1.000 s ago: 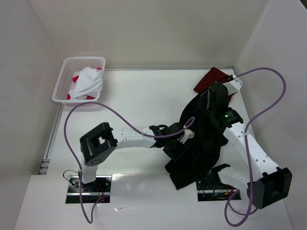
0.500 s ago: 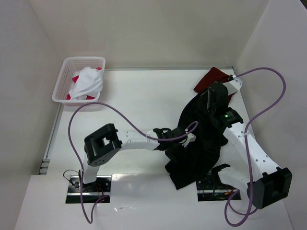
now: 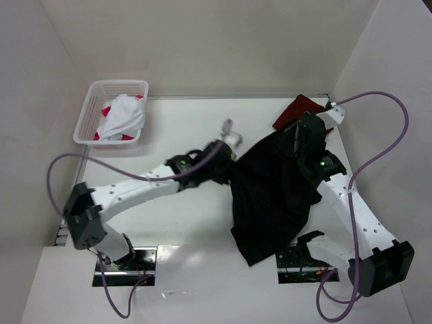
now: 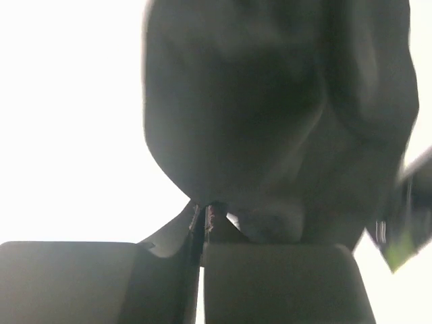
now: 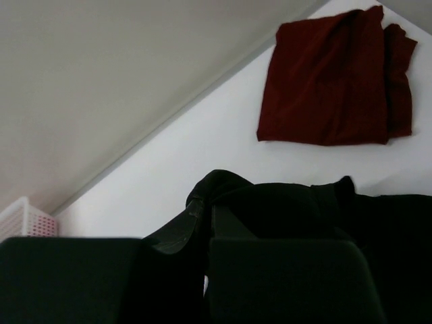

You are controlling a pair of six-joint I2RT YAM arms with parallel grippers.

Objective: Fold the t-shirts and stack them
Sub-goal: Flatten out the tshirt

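You see the jaws pinched tight on a fold of the black shirt (image 5: 283, 202). Beyond it, apart, the maroon shirt (image 5: 334, 81) lies folded near the desk's (image 5: 202, 142) far edge.

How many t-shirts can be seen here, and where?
4: black t-shirt spread right of centre; maroon t-shirt folded at the far right corner; white t-shirt in the basket; red t-shirt beneath it. More may lie underneath.

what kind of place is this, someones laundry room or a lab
Most likely a robot lab test cell, not a home: a white table boxed in by plain walls, a cabled left arm and right arm mounted at its near edge, with a basket and black t-shirt as props.
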